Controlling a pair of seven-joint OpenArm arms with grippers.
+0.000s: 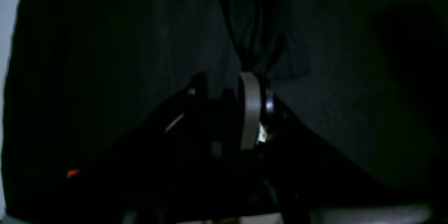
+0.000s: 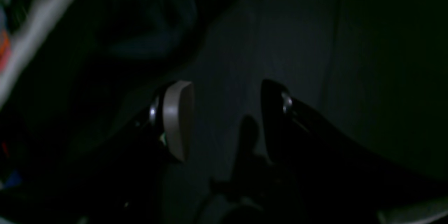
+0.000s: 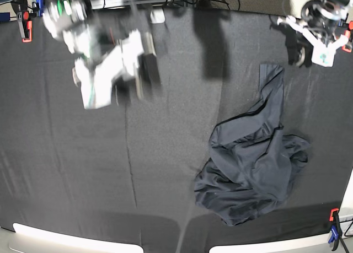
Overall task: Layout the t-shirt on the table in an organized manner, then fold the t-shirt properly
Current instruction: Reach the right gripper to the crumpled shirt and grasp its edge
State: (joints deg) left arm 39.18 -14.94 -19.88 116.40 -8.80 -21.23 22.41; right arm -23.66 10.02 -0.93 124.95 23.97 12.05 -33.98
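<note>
- One big table [image 3: 66, 187] fills the base view, draped in matte black cloth with faint creases running across it.
- Next in size, the t-shirt [image 3: 251, 176]: a dark, slightly sheeny heap crumpled on the table's near right side in the base view, with one long strip of fabric stretched up and away toward my left arm.
- My right arm shows as a motion-blurred white shape at the far left of the base view, well apart from the shirt.
- My right gripper [image 2: 225, 120] hangs over bare black cloth, its jaws spread wide with a clear gap between them and nothing in it; the pale pad of one of my fingers [image 2: 176, 119] catches the light.
- My left gripper [image 1: 253, 87] is nearly shut but holds none of the t-shirt [image 1: 255, 24], hanging well above the table just beyond the end of the strip in the dim wrist view.
- Small bits last: an orange clamp [image 3: 25, 30] at the far left edge, and an orange and blue clamp [image 3: 333, 231] at the near right corner.
</note>
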